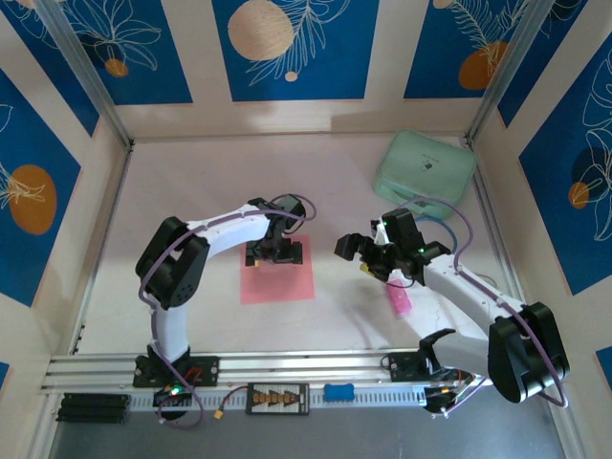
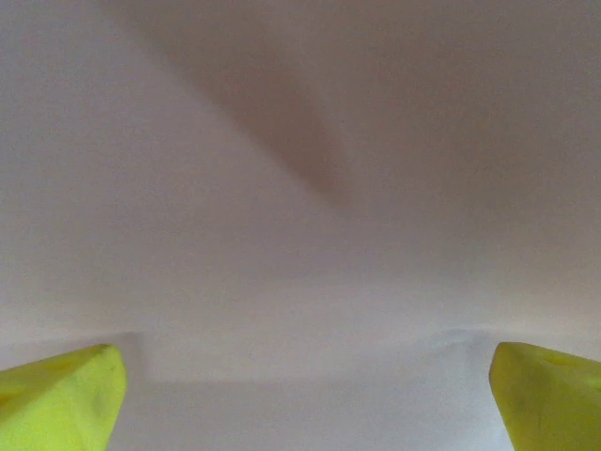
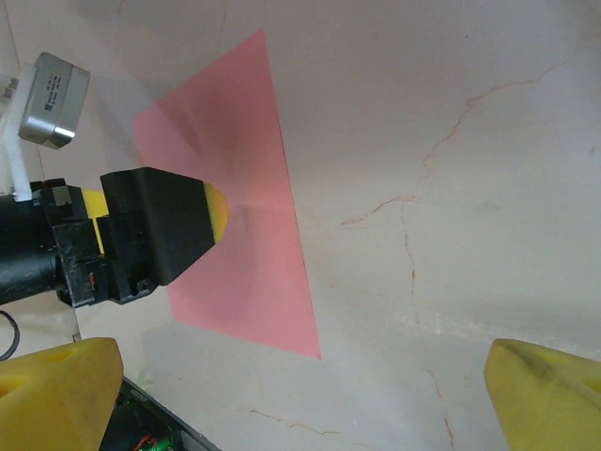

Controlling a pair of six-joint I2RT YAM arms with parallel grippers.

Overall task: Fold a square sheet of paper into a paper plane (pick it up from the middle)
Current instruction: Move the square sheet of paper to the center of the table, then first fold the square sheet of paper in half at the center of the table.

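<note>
As viewed from above, the square sheet of paper point(image 1: 283, 279) lies flat on the tabletop point(image 1: 191, 191) with the left fingers point(image 1: 272, 253) poised over its far half, the right fingers point(image 1: 366, 270) hanging apart to its right. At the left wrist, the left fingers stand spread wide, grasping nothing, paper close beneath. At the right wrist, the right fingers are likewise spread and empty, a left fingertip meeting the sheet's middle.
</note>
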